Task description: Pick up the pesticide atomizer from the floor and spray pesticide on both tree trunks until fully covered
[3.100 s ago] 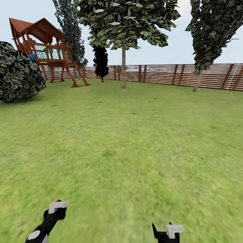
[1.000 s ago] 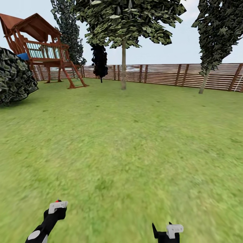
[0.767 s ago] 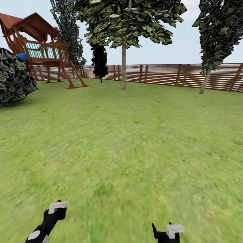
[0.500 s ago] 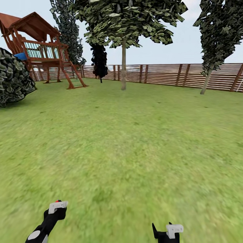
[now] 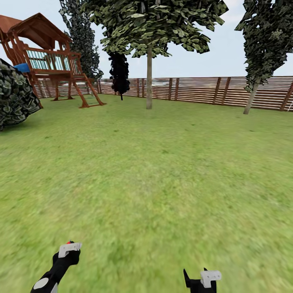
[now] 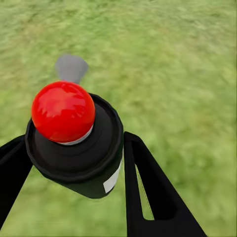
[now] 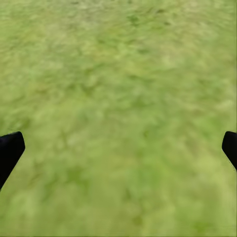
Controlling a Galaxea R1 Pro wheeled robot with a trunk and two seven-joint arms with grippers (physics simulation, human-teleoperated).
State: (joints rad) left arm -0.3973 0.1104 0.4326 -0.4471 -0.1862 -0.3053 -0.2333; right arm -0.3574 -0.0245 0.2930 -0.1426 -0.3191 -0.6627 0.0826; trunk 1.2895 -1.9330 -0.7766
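My left gripper [image 6: 74, 139] is shut on the pesticide atomizer [image 6: 63, 111], a black canister with a round red cap, held over the grass. In the head view the left gripper [image 5: 67, 253] is low on the left with the atomizer's red cap [image 5: 70, 243] peeking above it. At the lower right my right gripper [image 5: 201, 280] is open and holds nothing; its right wrist view [image 7: 118, 147] has only lawn between the jaws. Far ahead stand two trees, one with a pale trunk [image 5: 149, 81] in the middle and one with a leaning trunk [image 5: 251, 97] at the right.
A brown slat fence [image 5: 195, 89] closes the lawn's far side. A wooden playset [image 5: 49, 61] and a round bush [image 5: 12, 97] stand at the left, with a slim black-leaved tree [image 5: 120, 75] beside them. Open grass [image 5: 154, 171] stretches from me to the trees.
The whole view has shifted: the bush and playset slid left and the right tree slid right as the camera moved. Both arms keep the same pose.
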